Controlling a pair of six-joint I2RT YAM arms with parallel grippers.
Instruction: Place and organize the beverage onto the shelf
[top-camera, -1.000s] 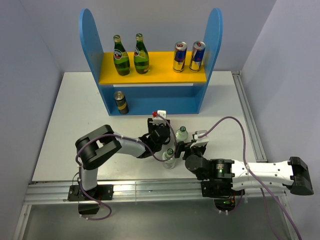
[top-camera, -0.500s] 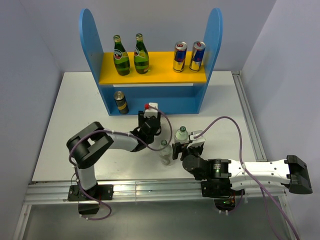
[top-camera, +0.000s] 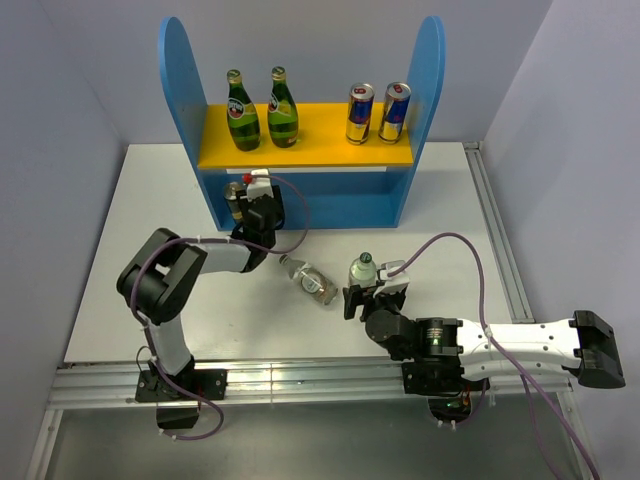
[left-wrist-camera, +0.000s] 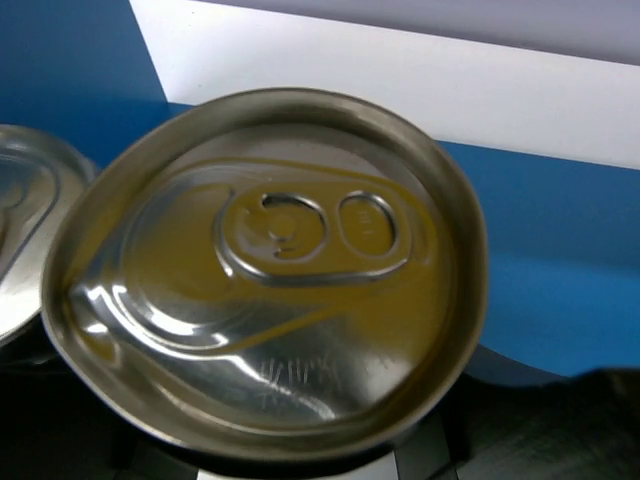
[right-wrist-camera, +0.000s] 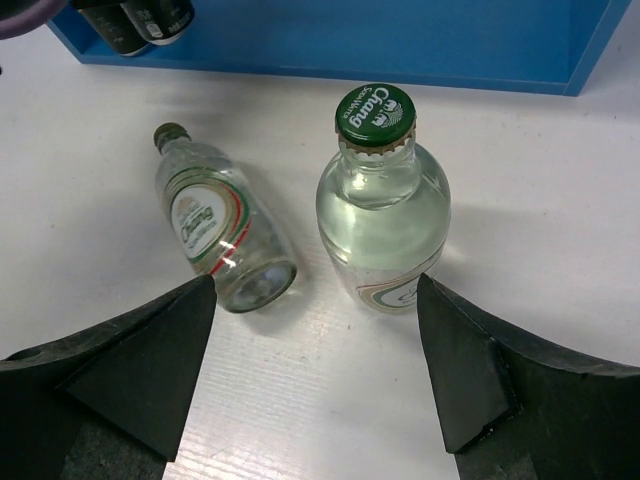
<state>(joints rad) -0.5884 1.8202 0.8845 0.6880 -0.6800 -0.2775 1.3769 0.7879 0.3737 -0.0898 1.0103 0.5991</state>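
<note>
Beside the upright bottle (right-wrist-camera: 382, 215) lies a sideways bottle (right-wrist-camera: 222, 225).

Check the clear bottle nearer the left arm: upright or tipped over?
Tipped. That bottle lies on its side on the table, cap toward the shelf, while the other clear bottle stands upright.

Bright, diffuse light left only soft shadows on the white table (top-camera: 440, 200); glare streaked the can lid (left-wrist-camera: 270, 270) (slightly blurred, very close), while the upright clear bottle (right-wrist-camera: 383, 215) appeared sharp.
</note>
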